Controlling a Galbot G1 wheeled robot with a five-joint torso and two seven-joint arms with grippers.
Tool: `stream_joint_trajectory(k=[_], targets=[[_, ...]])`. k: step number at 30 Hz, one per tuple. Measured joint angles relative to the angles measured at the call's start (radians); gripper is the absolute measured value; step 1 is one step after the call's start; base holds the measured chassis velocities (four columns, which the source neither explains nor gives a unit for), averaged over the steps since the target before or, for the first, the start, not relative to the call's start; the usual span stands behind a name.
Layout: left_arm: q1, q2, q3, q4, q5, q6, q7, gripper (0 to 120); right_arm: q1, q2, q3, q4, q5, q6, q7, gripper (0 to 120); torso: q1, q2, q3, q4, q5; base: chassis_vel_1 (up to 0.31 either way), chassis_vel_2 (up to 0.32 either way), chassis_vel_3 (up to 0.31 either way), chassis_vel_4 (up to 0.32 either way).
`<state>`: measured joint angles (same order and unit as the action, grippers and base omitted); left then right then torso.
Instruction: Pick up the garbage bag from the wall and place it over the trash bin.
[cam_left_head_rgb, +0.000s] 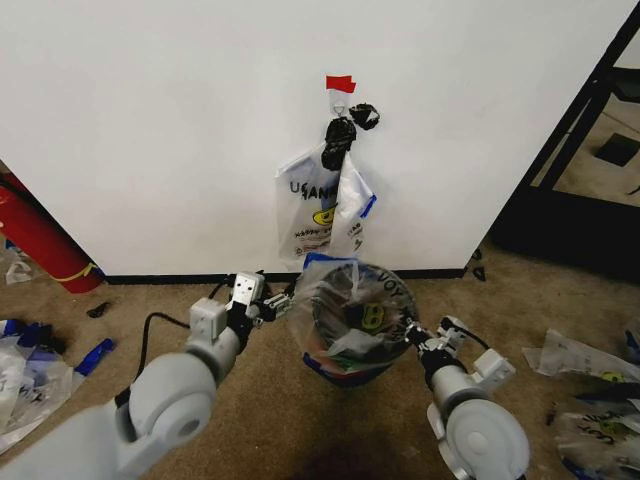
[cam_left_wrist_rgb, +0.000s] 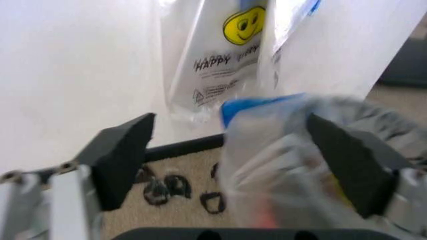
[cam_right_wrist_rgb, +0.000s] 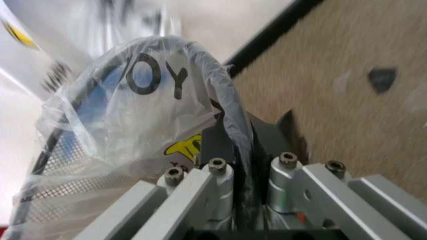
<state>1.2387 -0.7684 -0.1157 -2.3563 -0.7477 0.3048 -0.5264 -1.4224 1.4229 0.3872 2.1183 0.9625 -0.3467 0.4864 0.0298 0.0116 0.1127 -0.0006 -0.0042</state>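
Brown carpet (cam_left_head_rgb: 250, 400) runs up to the white wall (cam_left_head_rgb: 150, 120) w/ its black baseboard. Garbage bag (cam_left_head_rgb: 345, 300) is draped over the trash bin (cam_left_head_rgb: 345, 365), which stands on the carpet just near of the wall, centre of the scene; printed letters show on the plastic at the bin's far-right rim. My right gripper (cam_left_head_rgb: 412, 335) is at the bin's right rim, fingers pinched together on the bag's edge; from the wrist the plastic runs straight down into the closed jaws. My left gripper (cam_left_head_rgb: 283, 303) is at the bin's left rim, pads (cam_left_wrist_rgb: 123, 155) apart, w/ the blue-edged corner of the bag lying between them but not squeezed. On the wall above the bin, more bags (cam_left_head_rgb: 320, 210) w/ smiley print hang from a hook (cam_left_head_rgb: 340, 98), under a red tape strip (cam_left_head_rgb: 340, 83) and a black knotted clump (cam_left_head_rgb: 345, 135). Red cylinder (cam_left_head_rgb: 35, 240) leans at far left. Loose bags (cam_left_head_rgb: 590, 360) lie on the carpet at right, others (cam_left_head_rgb: 30, 375) at left.
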Motion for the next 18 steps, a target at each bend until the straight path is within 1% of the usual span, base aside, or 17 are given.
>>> stream_joint_trajectory(k=[1, 3, 4, 5, 6, 8, 9, 10, 11, 12, 13, 15, 16, 17, 18], targets=[[0.053, -0.027, -0.027, -0.012, 0.044, -0.024, 0.006, 97, 0.014, 0.000, -0.013, -0.024, -0.003, -0.001, -0.003, 1, 0.000, 0.000, 0.000, -0.0004, -0.0001, 0.000, 0.000, 0.000, 0.000], [0.134, -0.080, -0.067, -0.022, 0.120, -0.066, 0.023, 100, 0.039, 0.003, -0.034, -0.064, -0.015, -0.002, -0.012, 1, 0.000, 0.000, 0.000, 0.0000, 0.0006, 0.000, 0.000, 0.000, 0.000], [0.174, -0.117, -0.082, -0.022, 0.171, -0.093, 0.033, 100, 0.052, 0.005, -0.045, -0.088, -0.023, -0.002, -0.017, 1, 0.000, 0.000, 0.000, -0.0001, 0.0000, 0.000, 0.000, 0.000, 0.000], [0.204, -0.152, -0.092, -0.017, 0.220, -0.119, 0.044, 100, 0.062, 0.006, -0.053, -0.104, -0.028, -0.002, -0.022, 1, 0.000, 0.000, 0.000, -0.0007, 0.0002, 0.000, 0.000, 0.000, 0.000], [0.204, -0.152, -0.092, -0.017, 0.220, -0.119, 0.044, 100, 0.062, 0.006, -0.053, -0.104, -0.028, -0.002, -0.022, 1, 0.000, 0.000, 0.000, -0.0007, 0.0002, 0.000, 0.000, 0.000, 0.000], [0.239, -0.201, -0.102, -0.008, 0.281, -0.149, 0.057, 100, 0.073, 0.006, -0.062, -0.125, -0.038, -0.002, -0.039, 1, 0.000, 0.000, 0.000, -0.0006, 0.0003, 0.000, 0.000, 0.000, 0.000], [0.264, -0.243, -0.108, -0.003, 0.325, -0.166, 0.067, 100, 0.078, 0.005, -0.063, -0.141, -0.046, -0.003, -0.058, 1, 0.000, 0.000, 0.000, -0.0006, 0.0002, 0.000, 0.000, 0.000, 0.000], [0.267, -0.249, -0.109, -0.002, 0.332, -0.168, 0.069, 100, 0.079, 0.005, -0.063, -0.143, -0.048, -0.004, -0.061, 1, 0.000, 0.000, 0.000, -0.0006, 0.0002, 0.000, 0.000, 0.000, 0.000], [0.284, -0.286, -0.113, 0.002, 0.364, -0.177, 0.077, 100, 0.080, 0.003, -0.065, -0.154, -0.055, -0.006, -0.075, 1, 0.000, 0.000, 0.000, -0.0005, 0.0004, 0.000, 0.000, 0.000, 0.000], [0.284, -0.286, -0.113, 0.002, 0.364, -0.177, 0.077, 100, 0.080, 0.003, -0.065, -0.154, -0.055, -0.006, -0.075, 1, 0.000, 0.000, 0.000, -0.0005, 0.0004, 0.000, 0.000, 0.000, 0.000], [0.295, -0.310, -0.113, 0.005, 0.383, -0.181, 0.082, 100, 0.080, 0.002, -0.064, -0.161, -0.060, -0.006, -0.086, 1, 0.000, 0.000, 0.000, -0.0007, 0.0002, 0.000, 0.000, 0.000, 0.000], [0.311, -0.354, -0.113, 0.008, 0.413, -0.186, 0.092, 100, 0.077, 0.000, -0.064, -0.173, -0.079, -0.003, -0.121, 7, 0.000, 0.000, 0.000, -0.0009, -0.0001, 0.000, 0.000, 0.000, 0.000], [0.314, -0.364, -0.112, 0.008, 0.419, -0.186, 0.094, 100, 0.075, -0.001, -0.064, -0.178, -0.086, -0.002, -0.132, 8, 0.000, 0.000, 0.000, -0.0008, 0.0000, 0.000, 0.000, 0.000, 0.000], [0.327, -0.381, -0.111, 0.001, 0.438, -0.183, 0.101, 100, 0.068, -0.002, -0.068, -0.186, -0.099, -0.001, -0.153, 16, 0.000, 0.000, 0.000, -0.0006, 0.0005, 0.000, 0.000, 0.000, 0.000], [0.327, -0.381, -0.111, 0.001, 0.438, -0.183, 0.101, 100, 0.068, -0.002, -0.068, -0.186, -0.099, -0.001, -0.153, 16, 0.000, 0.000, 0.000, -0.0006, 0.0005, 0.000, 0.000, 0.000, 0.000]])
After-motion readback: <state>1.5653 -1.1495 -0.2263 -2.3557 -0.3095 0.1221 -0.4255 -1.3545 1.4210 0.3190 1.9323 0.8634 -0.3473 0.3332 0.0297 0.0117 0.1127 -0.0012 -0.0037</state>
